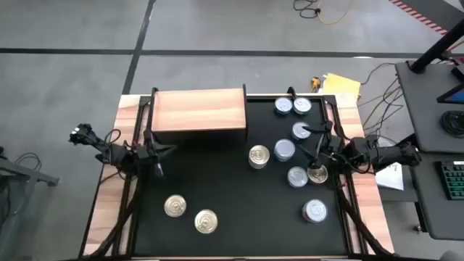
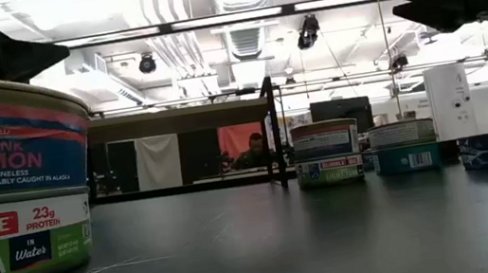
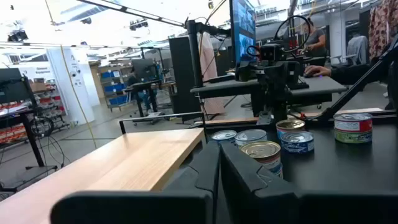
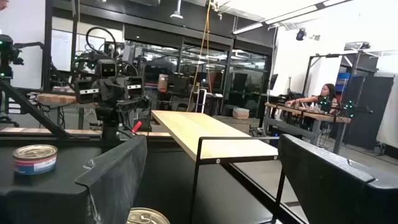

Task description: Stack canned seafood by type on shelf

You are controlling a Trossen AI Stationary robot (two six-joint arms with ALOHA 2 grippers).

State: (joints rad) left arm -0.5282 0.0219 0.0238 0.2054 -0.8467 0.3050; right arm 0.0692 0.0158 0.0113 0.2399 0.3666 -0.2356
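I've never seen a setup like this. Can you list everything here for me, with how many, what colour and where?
shelf: one, light-brown wood, at the table's far edge, nothing on top
table: one, black top with a wooden border
gold-topped cans: four; two on the left arm's side, one mid-table, one under the right gripper
silver-topped cans: six, some with blue-white labels, all on the right arm's side
yellow paper: one, just beyond the table's far right corner
left gripper: dark, shut, empty, beside the shelf
right gripper: dark, open, among the silver-topped cans
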